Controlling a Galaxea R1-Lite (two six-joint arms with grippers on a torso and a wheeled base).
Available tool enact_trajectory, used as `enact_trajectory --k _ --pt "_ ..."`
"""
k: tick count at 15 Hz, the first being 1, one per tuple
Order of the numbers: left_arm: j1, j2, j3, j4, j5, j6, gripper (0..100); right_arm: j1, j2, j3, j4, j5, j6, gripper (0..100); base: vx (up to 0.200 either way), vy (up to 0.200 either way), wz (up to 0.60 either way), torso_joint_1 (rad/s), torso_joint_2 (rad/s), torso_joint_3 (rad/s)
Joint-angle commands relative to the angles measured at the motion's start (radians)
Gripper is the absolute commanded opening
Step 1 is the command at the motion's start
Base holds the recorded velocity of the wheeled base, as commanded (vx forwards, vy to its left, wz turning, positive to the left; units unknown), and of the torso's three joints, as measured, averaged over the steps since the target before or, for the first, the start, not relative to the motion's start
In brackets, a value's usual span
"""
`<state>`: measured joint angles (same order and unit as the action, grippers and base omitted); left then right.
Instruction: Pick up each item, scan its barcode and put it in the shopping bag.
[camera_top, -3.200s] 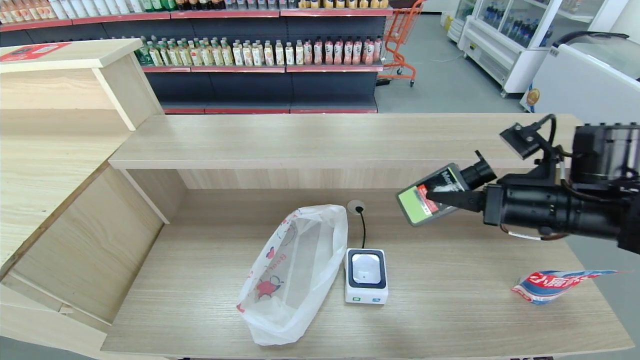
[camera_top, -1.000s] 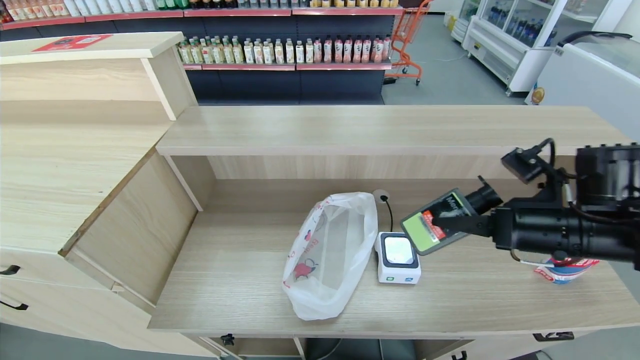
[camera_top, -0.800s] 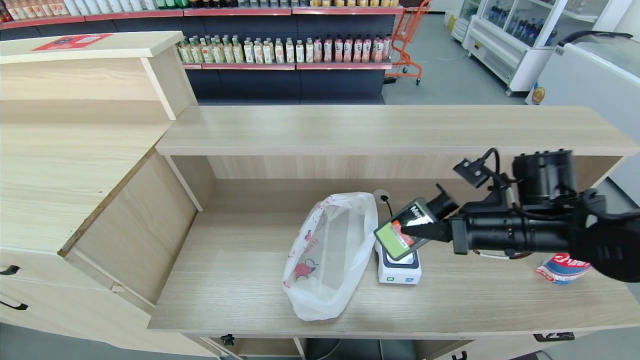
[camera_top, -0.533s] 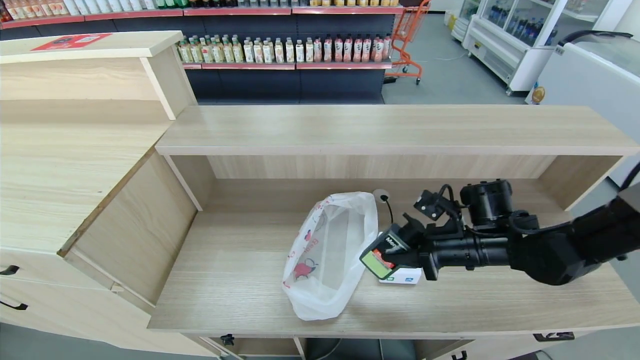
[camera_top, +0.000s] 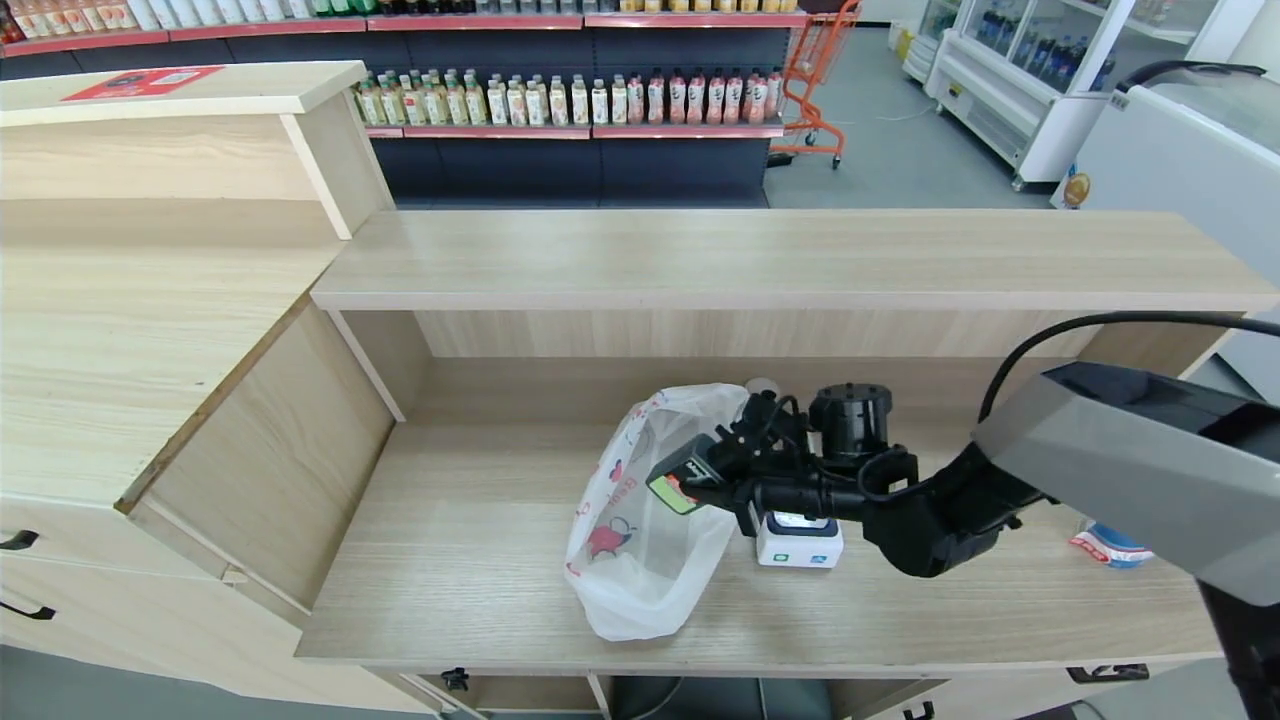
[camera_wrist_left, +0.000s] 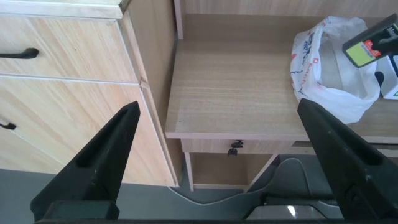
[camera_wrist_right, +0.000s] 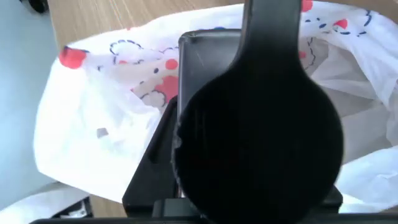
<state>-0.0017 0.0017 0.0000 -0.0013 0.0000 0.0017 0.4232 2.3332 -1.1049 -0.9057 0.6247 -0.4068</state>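
My right gripper (camera_top: 702, 477) is shut on a small dark pump bottle (camera_top: 673, 484) with a green and red label. It holds the bottle over the mouth of the white plastic shopping bag (camera_top: 640, 560), which lies on the counter. The white barcode scanner (camera_top: 797, 539) sits just right of the bag, under my right wrist. In the right wrist view the black pump top covers most of the bottle (camera_wrist_right: 198, 56), with the bag (camera_wrist_right: 93, 124) beneath it. My left gripper (camera_wrist_left: 224, 162) is open, raised in front of the counter's left end, clear of the bag (camera_wrist_left: 329, 68).
A blue, red and white snack packet (camera_top: 1108, 546) lies at the counter's right end. A raised shelf (camera_top: 780, 260) runs above the back of the counter, and a wooden side wall (camera_top: 270, 470) closes its left. Cabinet drawers (camera_wrist_left: 62, 93) stand beside my left gripper.
My right arm has carried the bottle left and down, from above the scanner to over the bag's mouth. The bag, the scanner and the packet lie as before.
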Motion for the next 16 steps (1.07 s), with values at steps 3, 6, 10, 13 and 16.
enact_trajectory --k 3,6,10,13,16 --pt "0.0 0.0 0.0 0.0 0.0 0.0 100 0.006 0.149 -0.078 -0.024 -0.002 -0.125 0 0.0 0.0 0.0 0.0 0.0 0.0" --pt "0.0 0.0 0.0 0.0 0.0 0.0 100 0.006 0.183 -0.104 -0.025 -0.002 -0.168 0 0.0 0.0 0.0 0.0 0.0 0.0" --pt "0.0 0.0 0.0 0.0 0.0 0.0 100 0.005 0.193 -0.136 -0.025 0.0 -0.168 100 0.0 0.0 0.0 0.0 0.0 0.0" --pt "0.0 0.0 0.0 0.0 0.0 0.0 100 0.003 0.089 -0.076 -0.007 0.001 -0.05 100 0.0 0.0 0.0 0.0 0.0 0.0" --pt "0.0 0.0 0.0 0.0 0.0 0.0 100 -0.034 -0.147 0.085 0.044 -0.002 0.249 100 0.0 0.0 0.0 0.0 0.0 0.0"
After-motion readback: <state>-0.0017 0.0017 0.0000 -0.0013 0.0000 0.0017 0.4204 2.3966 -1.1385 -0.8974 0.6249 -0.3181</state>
